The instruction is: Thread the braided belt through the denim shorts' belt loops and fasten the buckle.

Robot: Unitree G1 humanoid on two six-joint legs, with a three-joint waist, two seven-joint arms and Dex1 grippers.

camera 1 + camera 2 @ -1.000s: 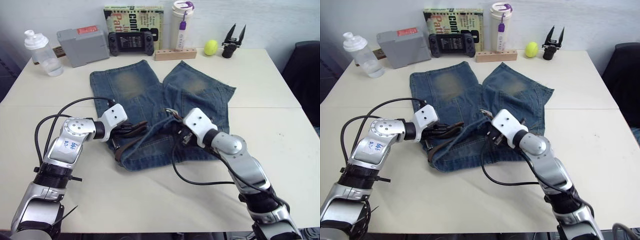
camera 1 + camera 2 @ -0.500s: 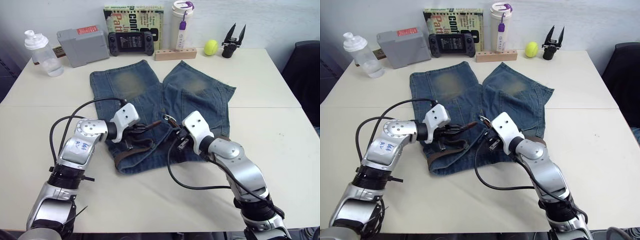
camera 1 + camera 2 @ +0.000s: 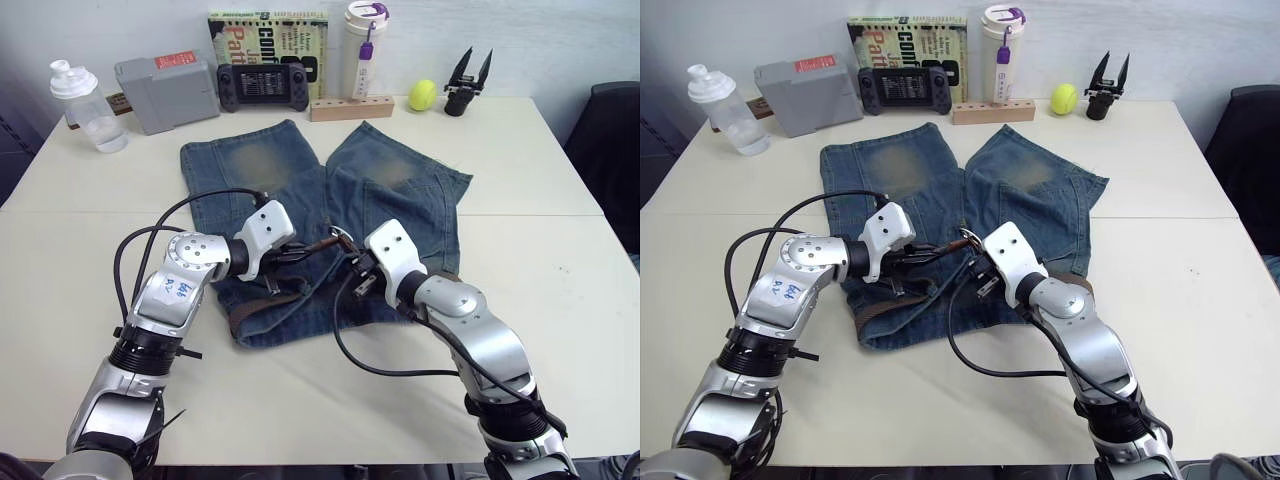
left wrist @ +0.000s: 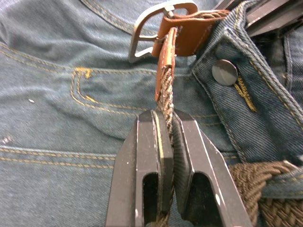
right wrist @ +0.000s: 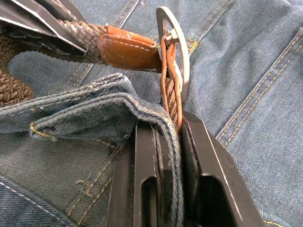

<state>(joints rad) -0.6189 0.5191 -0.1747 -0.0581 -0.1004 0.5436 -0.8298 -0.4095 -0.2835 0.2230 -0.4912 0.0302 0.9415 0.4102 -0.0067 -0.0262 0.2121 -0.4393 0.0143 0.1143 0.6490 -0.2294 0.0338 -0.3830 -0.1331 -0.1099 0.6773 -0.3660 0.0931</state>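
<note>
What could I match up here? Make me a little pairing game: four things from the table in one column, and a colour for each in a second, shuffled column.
Things:
1. denim shorts
2. ball
3. buckle
4. shaker bottle

Colours:
A. yellow-green
B. clear with a white cap
C. faded blue
D. silver

Pairs: 1-C, 2-A, 3-D, 4-B
</note>
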